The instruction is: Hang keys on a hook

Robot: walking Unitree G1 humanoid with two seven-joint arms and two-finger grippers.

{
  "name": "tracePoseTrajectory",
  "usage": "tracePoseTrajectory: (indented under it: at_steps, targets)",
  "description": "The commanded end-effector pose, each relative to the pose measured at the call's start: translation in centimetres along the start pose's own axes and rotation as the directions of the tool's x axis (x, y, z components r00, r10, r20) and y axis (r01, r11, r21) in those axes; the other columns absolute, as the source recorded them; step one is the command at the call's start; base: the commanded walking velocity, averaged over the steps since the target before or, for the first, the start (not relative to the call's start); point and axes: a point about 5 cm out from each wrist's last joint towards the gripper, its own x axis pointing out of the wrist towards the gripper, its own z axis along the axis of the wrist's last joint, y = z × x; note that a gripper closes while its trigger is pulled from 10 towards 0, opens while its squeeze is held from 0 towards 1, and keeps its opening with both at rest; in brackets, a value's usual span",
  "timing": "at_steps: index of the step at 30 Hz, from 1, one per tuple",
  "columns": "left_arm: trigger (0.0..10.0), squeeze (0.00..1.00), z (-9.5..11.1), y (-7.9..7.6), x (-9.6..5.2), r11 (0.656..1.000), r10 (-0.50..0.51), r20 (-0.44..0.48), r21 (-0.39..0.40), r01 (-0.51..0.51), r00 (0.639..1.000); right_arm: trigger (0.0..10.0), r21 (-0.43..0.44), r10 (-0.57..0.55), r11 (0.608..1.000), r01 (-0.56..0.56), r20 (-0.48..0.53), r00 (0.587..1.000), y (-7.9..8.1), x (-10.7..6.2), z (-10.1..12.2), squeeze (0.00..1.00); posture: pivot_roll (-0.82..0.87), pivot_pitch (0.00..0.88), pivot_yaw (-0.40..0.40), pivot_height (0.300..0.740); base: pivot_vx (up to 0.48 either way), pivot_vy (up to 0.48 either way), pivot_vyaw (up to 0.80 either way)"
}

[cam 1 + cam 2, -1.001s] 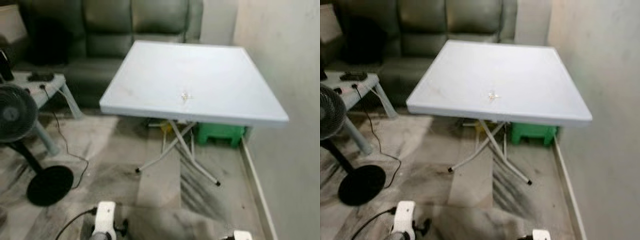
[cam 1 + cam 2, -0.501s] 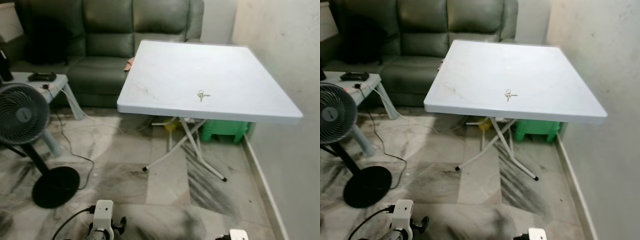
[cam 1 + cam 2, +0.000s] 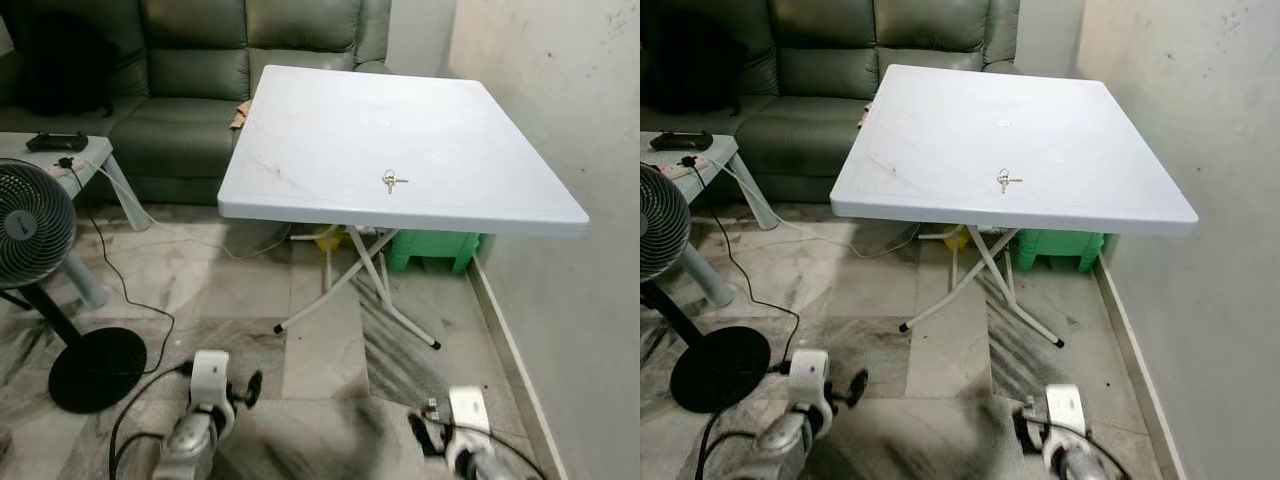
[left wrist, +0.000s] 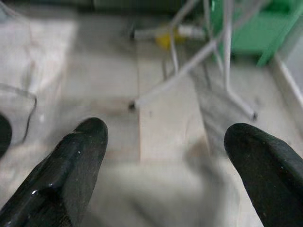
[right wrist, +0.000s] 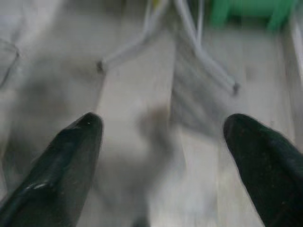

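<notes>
Left gripper [image 4: 163,156] and right gripper [image 5: 163,151]: black fingers spread wide, empty, low over the marble floor [image 3: 320,350]. Small metal bunch of keys [image 3: 393,181]: on white square folding table [image 3: 300,110], nearer its front edge; probably light, rigid, slippery, best pinched at the ring. Bare tabletop around it; wall [image 3: 560,120] beside the right edge.

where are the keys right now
In the left eye view the keys lie on the white folding table, toward its near edge, about midway across.

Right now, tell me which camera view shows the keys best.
The right eye view: the keys lie sharp and near centre on the white table. The left eye view shows them equally small. The wrist views face the floor and table legs.
</notes>
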Motion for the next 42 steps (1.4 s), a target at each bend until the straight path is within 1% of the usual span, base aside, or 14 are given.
tracePoseTrajectory:
  at_steps: [1, 5, 9, 11, 14, 15, 19, 21, 26, 27, 28, 29, 34, 42]
  targets:
    - [10.0, 0.0, 1.2, 0.4, 0.0, 1.0, 0.01, 0.084, -0.013, -0.009, 0.996, 10.0, 0.012, 0.006, 1.0, -0.007, 0.096, 0.995, 0.1, 0.3, 1.6, 0.0, 0.0, 0.009, -0.034, 0.74, 0.0, 0.0, 0.0]
    - [10.0, 0.0, 4.2, 0.0, -0.5, 1.0, -0.004, 0.243, -0.009, 0.006, 0.97, 10.0, 0.011, 0.013, 1.0, -0.017, 0.286, 0.958, 1.0, 0.2, 5.6, 0.0, -0.01, 0.024, -0.033, 0.74, 0.0, 0.0, 0.0]
    - [10.0, 0.0, 5.9, -0.2, -1.3, 1.0, 0.009, 0.32, -0.029, 0.001, 0.948, 10.0, -0.005, 0.021, 1.0, -0.021, 0.356, 0.934, 1.5, -0.4, 7.3, 0.0, 0.0, 0.03, -0.033, 0.74, 0.0, 0.0, 0.0]
    - [10.0, 0.0, 7.5, -0.8, -2.3, 1.0, -0.021, 0.383, 0.009, 0.019, 0.924, 10.0, -0.072, 0.061, 0.997, -0.033, 0.425, 0.903, 2.0, -1.7, 8.6, 0.0, -0.01, 0.042, -0.038, 0.74, 0.0, 0.0, 0.0]
    - [10.0, 0.0, 7.9, -1.1, -2.7, 0.999, -0.034, 0.399, 0.014, 0.031, 0.916, 10.0, -0.08, 0.079, 0.996, -0.049, 0.431, 0.899, 2.0, -2.2, 8.7, 0.0, -0.01, 0.046, -0.042, 0.74, 0.0, 0.0, 0.0]
    - [10.0, 0.0, 8.3, -1.2, -3.0, 0.999, -0.04, 0.404, 0.018, 0.036, 0.914, 10.0, -0.07, 0.082, 0.996, -0.058, 0.431, 0.899, 1.9, -2.6, 8.8, 1.0, -0.01, 0.053, -0.043, 0.74, 0.0, 0.0, 0.0]
    - [10.0, 0.0, 9.1, -1.5, -3.5, 0.998, -0.052, 0.402, 0.05, 0.034, 0.914, 10.0, -0.068, 0.107, 0.994, -0.086, 0.438, 0.893, 2.1, -3.2, 9.2, 1.0, 0.0, 0.055, -0.043, 0.74, 0.0, 0.0, 0.0]
    - [10.0, 0.0, 9.4, -1.5, -3.7, 0.998, -0.053, 0.4, 0.048, 0.036, 0.915, 10.0, -0.07, 0.097, 0.995, -0.074, 0.43, 0.898, 2.1, -3.3, 9.3, 1.0, -0.01, 0.056, -0.041, 0.74, 0.0, 0.0, 0.0]
    - [10.0, 0.0, 10.1, -1.5, -4.3, 0.999, -0.048, 0.386, 0.034, 0.038, 0.921, 10.0, -0.08, 0.098, 0.994, -0.068, 0.471, 0.877, 2.1, -4.3, 10.7, 1.0, -0.01, 0.058, -0.036, 0.74, 0.0, 0.0, 0.0]
    - [10.0, 0.0, 10.2, -1.5, -4.4, 0.999, -0.047, 0.387, 0.032, 0.037, 0.921, 10.0, -0.081, 0.099, 0.994, -0.068, 0.472, 0.876, 2.1, -4.4, 10.9, 0.88, -0.01, 0.061, -0.035, 0.74, 0.0, 0.0, 0.0]
    - [10.0, 0.0, 10.3, -1.5, -4.4, 0.999, -0.046, 0.388, 0.031, 0.037, 0.92, 10.0, -0.079, 0.099, 0.994, -0.07, 0.472, 0.876, 2.1, -4.4, 11.0, 0.88, -0.01, 0.062, -0.035, 0.74, 0.0, 0.0, 0.0]
    - [10.0, 0.0, 10.4, -1.5, -4.5, 0.999, -0.048, 0.388, 0.03, 0.039, 0.92, 10.0, -0.072, 0.105, 0.994, -0.08, 0.479, 0.872, 2.2, -4.5, 11.2, 0.0, -0.01, 0.061, -0.034, 0.74, 0.0, 0.0, 0.0]
    - [10.0, 0.0, 10.6, -1.5, -4.3, 0.999, -0.037, 0.366, 0.041, 0.024, 0.93, 10.0, -0.09, 0.118, 0.992, -0.084, 0.499, 0.858, 2.3, -4.5, 12.3, 0.0, -0.01, 0.063, -0.037, 0.74, 0.0, 0.0, 0.0]
    - [10.0, 0.0, 10.8, -1.4, -4.1, 0.999, -0.024, 0.346, 0.05, 0.008, 0.938, 10.0, -0.095, 0.131, 0.991, -0.096, 0.495, 0.859, 2.8, -4.4, 12.7, 0.0, -0.01, 0.063, -0.038, 0.74, 0.346, 0.0, 0.0]
